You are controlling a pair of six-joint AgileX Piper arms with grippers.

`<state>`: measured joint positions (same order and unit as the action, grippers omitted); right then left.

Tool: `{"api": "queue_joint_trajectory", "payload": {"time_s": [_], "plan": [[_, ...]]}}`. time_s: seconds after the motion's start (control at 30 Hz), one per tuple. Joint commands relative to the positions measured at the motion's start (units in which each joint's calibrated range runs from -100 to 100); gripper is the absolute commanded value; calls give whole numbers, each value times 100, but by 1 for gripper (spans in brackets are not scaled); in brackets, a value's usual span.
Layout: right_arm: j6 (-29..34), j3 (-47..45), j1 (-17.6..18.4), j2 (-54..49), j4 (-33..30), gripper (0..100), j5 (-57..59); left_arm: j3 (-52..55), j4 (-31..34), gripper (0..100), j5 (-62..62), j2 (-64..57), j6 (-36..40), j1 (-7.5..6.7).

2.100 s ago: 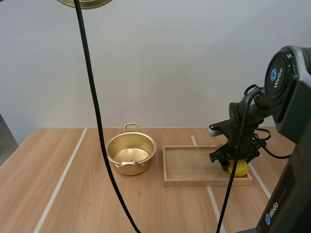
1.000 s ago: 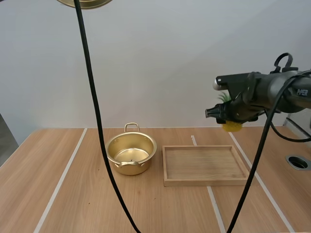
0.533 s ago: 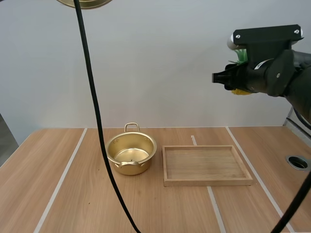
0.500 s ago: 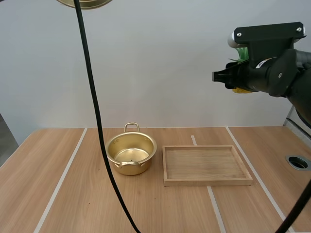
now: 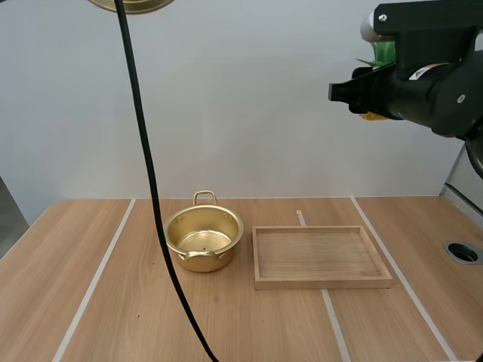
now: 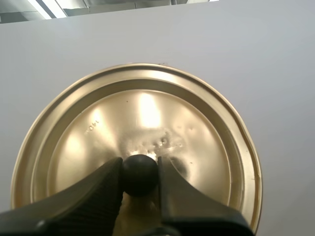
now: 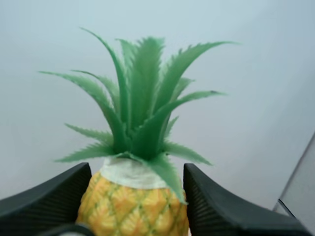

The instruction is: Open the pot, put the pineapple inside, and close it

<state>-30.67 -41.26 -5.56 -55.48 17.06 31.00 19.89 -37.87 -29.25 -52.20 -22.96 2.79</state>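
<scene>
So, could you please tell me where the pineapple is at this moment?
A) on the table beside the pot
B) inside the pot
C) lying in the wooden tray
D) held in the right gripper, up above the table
D: the right gripper pinches the pineapple between its fingers, well above the wooden tray and the open pot.

High view — lid [image 5: 133, 4] mostly beyond the top edge, pineapple [image 5: 384, 54] largely behind the right end effector [image 5: 338, 92].

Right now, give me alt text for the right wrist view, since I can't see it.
A yellow pineapple with a tall green leafy crown is pinched upright between the two black fingers of the right gripper.
</scene>
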Motion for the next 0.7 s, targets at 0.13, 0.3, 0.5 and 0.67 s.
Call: {"api": "queue_joint_trajectory", "payload": {"time_s": [0.13,0.3,0.5,0.67], "plan": [[-397,113,469,331,417,0,102,-19,-55,0,186,-45,45,-7],[-417,113,515,669,556,0,43,-19,-55,0,186,-45,45,-7],[-1209,113,699,1008,1500,0,60,-19,-55,0,186,-45,45,-7],[-1756,113,821,1302,1980,0,76,-19,-55,0,186,-45,45,-7]]}}
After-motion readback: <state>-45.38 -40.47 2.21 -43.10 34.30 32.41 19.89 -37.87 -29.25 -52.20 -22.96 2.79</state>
